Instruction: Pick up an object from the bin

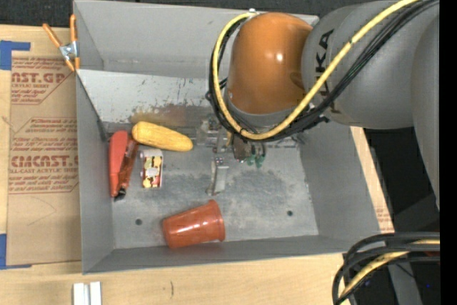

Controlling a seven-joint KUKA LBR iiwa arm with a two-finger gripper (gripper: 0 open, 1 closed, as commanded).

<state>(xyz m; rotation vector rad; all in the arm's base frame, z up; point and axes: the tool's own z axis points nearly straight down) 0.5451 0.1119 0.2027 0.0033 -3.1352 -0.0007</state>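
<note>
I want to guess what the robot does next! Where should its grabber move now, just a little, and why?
Probably a short slide toward the view's bottom edge, over the orange-red cup lying on its side. The gripper hangs above bare bin floor, so a grab here would likely catch nothing. The cup looks nearest; the yellow corn cob lies up and left.

A robotics lab: KUKA arm (378, 61) over a grey metal bin (89, 175) on a wooden bench (214, 282)

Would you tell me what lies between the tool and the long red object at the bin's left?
A small printed box lies between the tool and the red object, in the camera view.
</note>
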